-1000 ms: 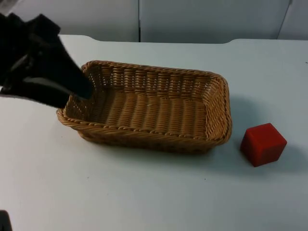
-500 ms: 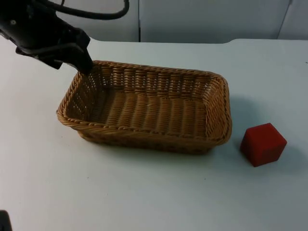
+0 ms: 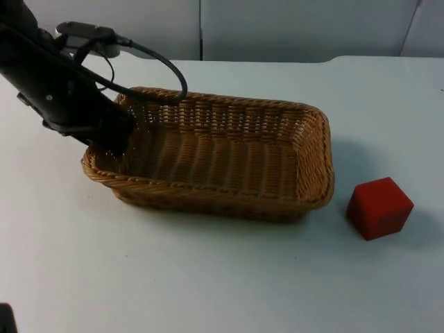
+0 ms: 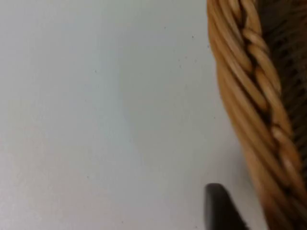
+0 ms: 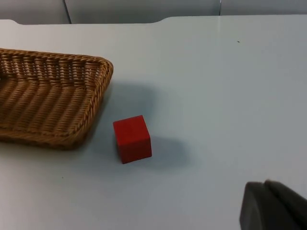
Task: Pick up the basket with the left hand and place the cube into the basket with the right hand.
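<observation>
Moved since earlier frame: left gripper (image 3: 111,135), from above the basket's far left corner down onto its left end; basket and cube unshifted.
Top view, basket (image 3: 222,201): flat on the table (image 3: 208,277), long side across, nothing in it.
Top view, left gripper: at the left rim, placed to take that short wall; how far open, and whether it grips, cannot be told.
Top view, cube (image 3: 379,207): red, on the table just beside the basket's right end, apart from it.
Left wrist view, rim (image 4: 249,110): braided edge close by; one dark fingertip (image 4: 220,208) outside the wall, low at the table, apparently for a pinch across the rim.
Right wrist view, right gripper (image 5: 273,206): waiting, well apart from the cube (image 5: 132,139); opening cannot be told; holds nothing.
Right wrist view, basket (image 5: 53,103): beside the cube, its turn comes once the basket is lifted.
</observation>
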### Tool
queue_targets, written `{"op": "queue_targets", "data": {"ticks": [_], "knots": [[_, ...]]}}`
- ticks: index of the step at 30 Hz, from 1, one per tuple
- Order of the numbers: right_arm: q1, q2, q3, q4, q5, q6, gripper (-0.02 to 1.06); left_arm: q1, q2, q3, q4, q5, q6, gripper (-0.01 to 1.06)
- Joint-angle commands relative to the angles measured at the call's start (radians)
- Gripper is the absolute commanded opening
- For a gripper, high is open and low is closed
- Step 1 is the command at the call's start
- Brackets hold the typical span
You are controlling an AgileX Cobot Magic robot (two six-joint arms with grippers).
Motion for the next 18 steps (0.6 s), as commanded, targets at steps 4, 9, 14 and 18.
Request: {"op": "queue_targets", "data": {"ticks": [4, 9, 14, 18], "knots": [[0.004, -0.004, 0.006, 0.005, -0.009, -0.001, 0.0, -0.002, 0.003, -0.017, -0.003, -0.02, -0.039, 0.0], [0.004, -0.004, 0.006, 0.005, -0.009, -0.001, 0.0, 0.027, -0.009, -0.124, 0.001, 0.167, -0.178, 0.0], [0.004, -0.004, 0.006, 0.005, -0.009, -0.001, 0.0, 0.056, -0.091, -0.151, 0.002, 0.279, -0.208, 0.0], [0.004, -0.004, 0.006, 0.005, -0.009, 0.001, 0.0, 0.076, -0.159, -0.151, -0.001, 0.307, -0.228, 0.0]]}}
